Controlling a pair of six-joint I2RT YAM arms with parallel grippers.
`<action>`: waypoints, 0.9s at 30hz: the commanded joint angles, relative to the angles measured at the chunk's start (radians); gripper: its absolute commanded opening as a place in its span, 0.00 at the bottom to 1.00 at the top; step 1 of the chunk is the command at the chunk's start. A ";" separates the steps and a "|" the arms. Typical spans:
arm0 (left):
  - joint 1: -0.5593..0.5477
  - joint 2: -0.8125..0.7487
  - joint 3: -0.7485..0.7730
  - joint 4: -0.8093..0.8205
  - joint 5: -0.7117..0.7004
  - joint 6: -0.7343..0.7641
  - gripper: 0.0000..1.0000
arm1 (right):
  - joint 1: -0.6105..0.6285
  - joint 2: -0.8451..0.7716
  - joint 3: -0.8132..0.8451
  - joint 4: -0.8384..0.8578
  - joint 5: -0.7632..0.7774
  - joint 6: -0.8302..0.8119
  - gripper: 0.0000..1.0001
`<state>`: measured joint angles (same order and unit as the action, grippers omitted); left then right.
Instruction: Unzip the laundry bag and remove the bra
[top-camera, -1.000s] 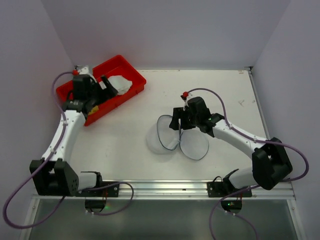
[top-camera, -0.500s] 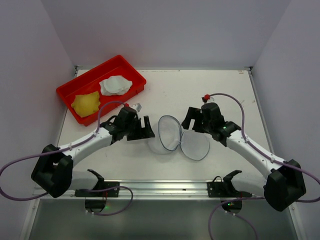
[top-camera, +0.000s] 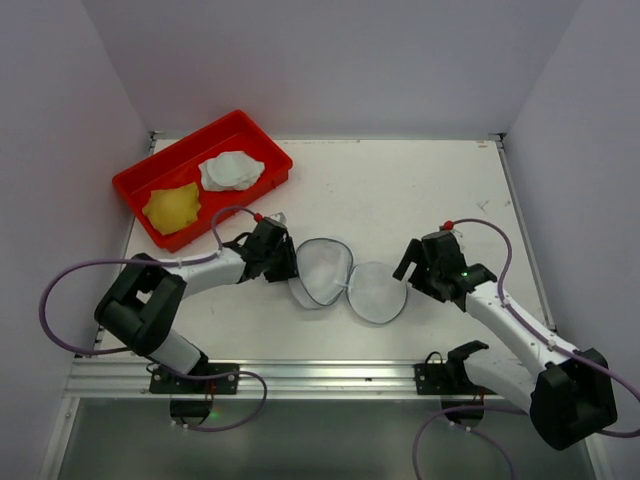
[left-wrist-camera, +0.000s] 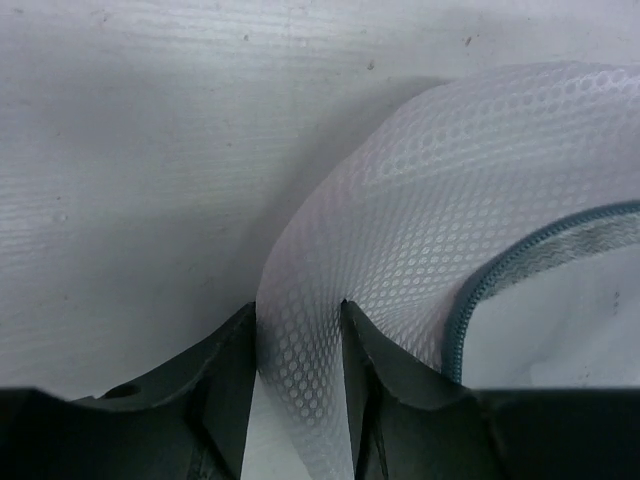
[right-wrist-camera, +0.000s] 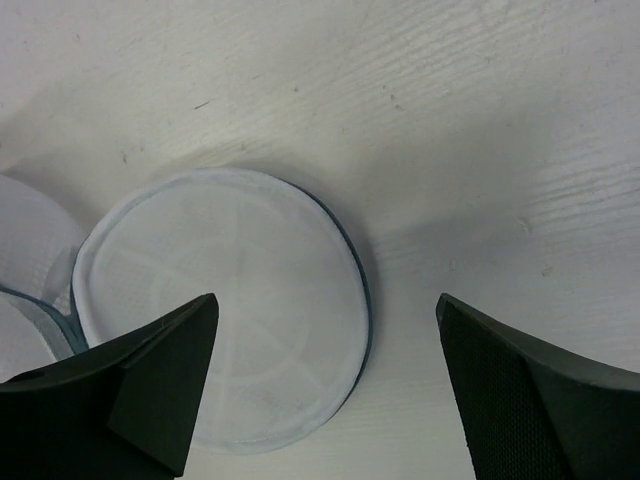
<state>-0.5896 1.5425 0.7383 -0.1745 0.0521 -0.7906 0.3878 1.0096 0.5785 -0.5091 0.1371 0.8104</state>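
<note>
Scene: overhead view of a white table (top-camera: 430, 190) with two robot arms reaching in from its near edge
Bag: small round white mesh bag (top-camera: 320, 272) near the middle of the table, unzipped, its mouth open
Lid: round lid (right-wrist-camera: 225, 310) folded out flat on the table on the bag's right and joined to it at one side; blue-grey zip trim runs round both rims
Left gripper: the left gripper (left-wrist-camera: 297, 315) is at the bag's left wall, closing on a fold of mesh that fills the gap between its fingers
Right gripper: the right gripper (right-wrist-camera: 325, 300) hangs just right of the lid, jaws spread wide, grasping nothing
Key relation: bag and lid lie in a line from left to right between the two grippers; the left arm is on the bag body, while the right arm is nearer the lid and faces the open mouth across it
Bra: no bra can be made out inside the translucent bag; a yellow piece (top-camera: 174, 207) and a white piece (top-camera: 232, 170) lie in the red tray (top-camera: 135, 183) at the far left corner
Step, as judged: unzipping looks done; with the left gripper closing on the wall, the right gripper seems placed to reach in over the lid
Room: open table lies beyond and to the right of the bag; the near edge with the arm bases is closer; the tray is well apart from the bag
</note>
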 joint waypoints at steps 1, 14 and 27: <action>-0.003 0.062 -0.025 0.010 -0.047 -0.007 0.41 | -0.018 0.021 0.000 0.003 -0.030 0.021 0.89; 0.036 -0.038 -0.045 -0.039 -0.129 -0.025 0.29 | -0.020 0.201 -0.025 0.138 -0.200 0.032 0.80; 0.062 -0.082 -0.080 -0.033 -0.112 -0.030 0.25 | -0.024 0.353 -0.019 0.248 -0.315 0.016 0.53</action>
<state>-0.5400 1.4818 0.6777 -0.1783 -0.0273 -0.8124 0.3710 1.3231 0.5705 -0.2619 -0.1539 0.8288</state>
